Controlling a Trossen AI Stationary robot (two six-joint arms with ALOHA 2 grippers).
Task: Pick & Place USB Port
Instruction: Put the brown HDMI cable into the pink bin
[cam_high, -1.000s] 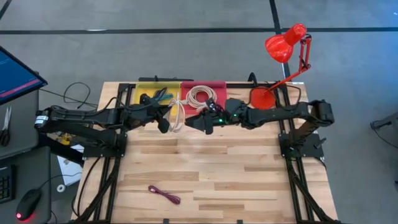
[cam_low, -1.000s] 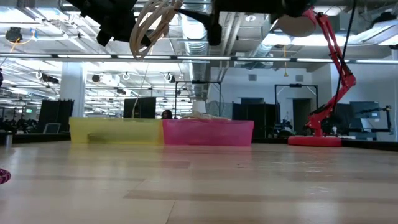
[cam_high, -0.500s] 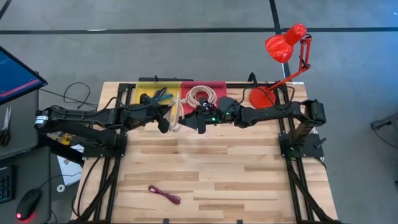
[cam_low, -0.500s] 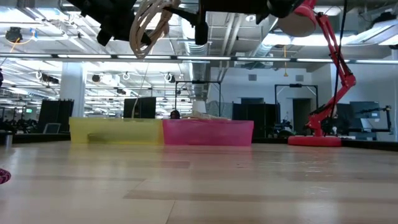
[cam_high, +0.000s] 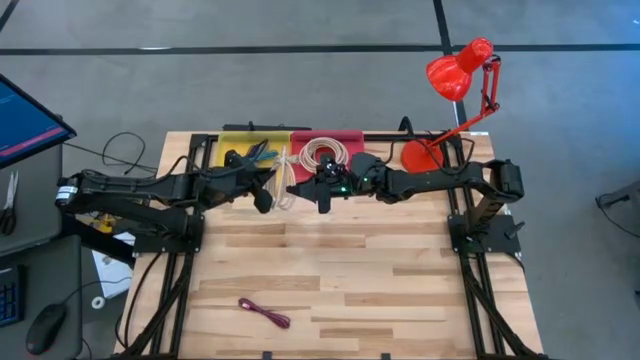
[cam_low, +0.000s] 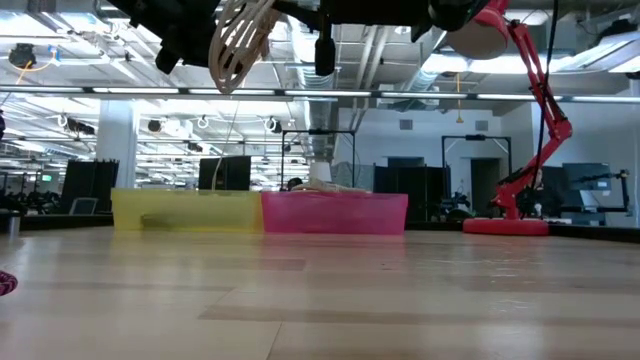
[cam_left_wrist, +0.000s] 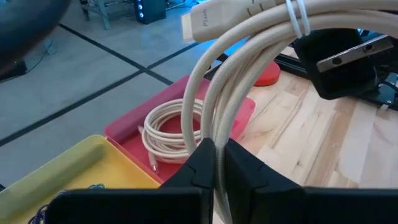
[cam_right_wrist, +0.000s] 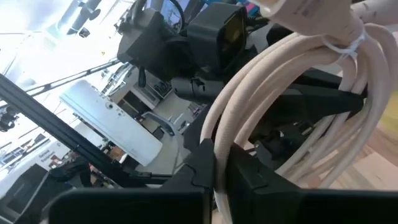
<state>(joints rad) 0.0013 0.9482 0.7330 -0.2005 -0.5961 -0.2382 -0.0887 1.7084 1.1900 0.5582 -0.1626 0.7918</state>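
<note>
Gripping the cream cable coil (cam_high: 285, 180) now, right tool (cam_high: 322, 196) alongside still-clamped left tool (cam_high: 262, 196).

Grey concrete floor (cam_high: 300, 25) crossed by dark lines surrounds a pale wooden table (cam_high: 400, 270). Beyond it, an open workshop with white pillars (cam_low: 116, 150), exposed ceiling ducts (cam_low: 375, 45) and bright strip lighting (cam_low: 100, 50)

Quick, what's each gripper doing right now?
Left gripper: shut on the cream cable bundle.
Right gripper: shut on the same bundle.
</note>
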